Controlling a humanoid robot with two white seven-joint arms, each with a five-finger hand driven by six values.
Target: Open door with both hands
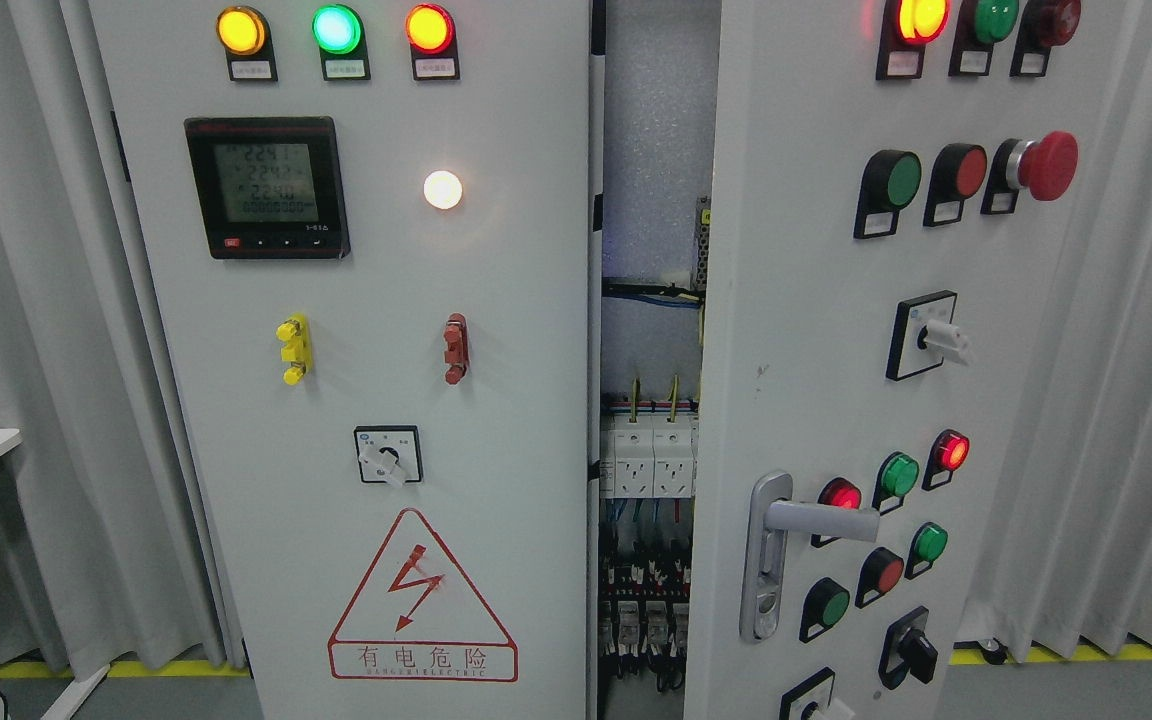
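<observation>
Head view of a two-door cabinet, doors partly parted. Neither of my hands nor either arm shows here, so I cannot tell how my fingers stand or whether they hold anything.

Nearest: the right door [816, 330] is swung out toward me, its free edge standing forward of the left door [366, 300]. Low on it sits a metal lever handle [786, 530], lever level and pointing right, amid green and red push buttons; above these are a rotary switch [926, 335] and a red mushroom stop [1046, 165].

Next back: the left door looks flush or nearly so. It carries a meter [266, 187], three lit lamps along the top, a lit white lamp [442, 190], yellow and red fittings, a small selector [388, 455] and a red warning triangle [423, 600].

Farthest: through the gap [651, 400] between the doors show white breakers [651, 460], wiring and the rear panel. Curtains hang at either side.

Step in hand, as I judge it: the right door is begun but not fully open; the left door is not yet swung. The next move calls for bringing both hands into view, one to each free edge at the gap or to the handle, and drawing the doors outward and apart, clear of the protruding buttons.
</observation>
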